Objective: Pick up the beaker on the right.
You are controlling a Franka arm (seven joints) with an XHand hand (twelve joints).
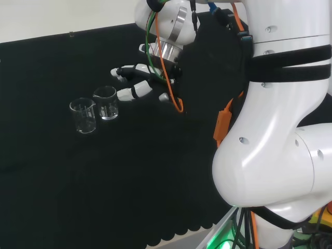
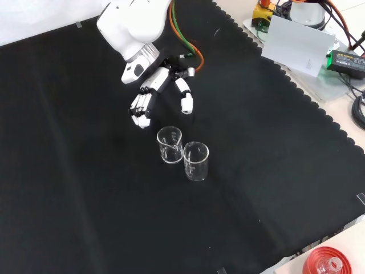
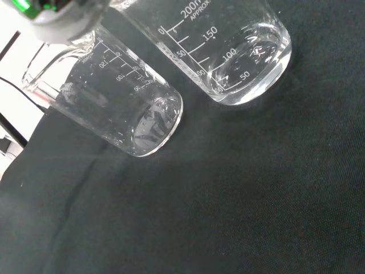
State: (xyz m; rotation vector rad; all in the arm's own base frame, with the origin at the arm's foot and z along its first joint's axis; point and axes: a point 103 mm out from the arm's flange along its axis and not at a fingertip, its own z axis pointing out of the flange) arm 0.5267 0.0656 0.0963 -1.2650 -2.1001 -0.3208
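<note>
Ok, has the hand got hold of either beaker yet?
No: in the front view the hand hangs open above the two beakers, apart from both.

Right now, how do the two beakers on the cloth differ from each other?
In the head view, the right beaker stands next to the hand; the left beaker stands farther from it. In the front view, the left beaker is higher in the picture and the right beaker lower. Both are clear, upright, empty and untouched.

Head view behind arm; front view opposite; both share beakers (image 1: 96, 108).
</note>
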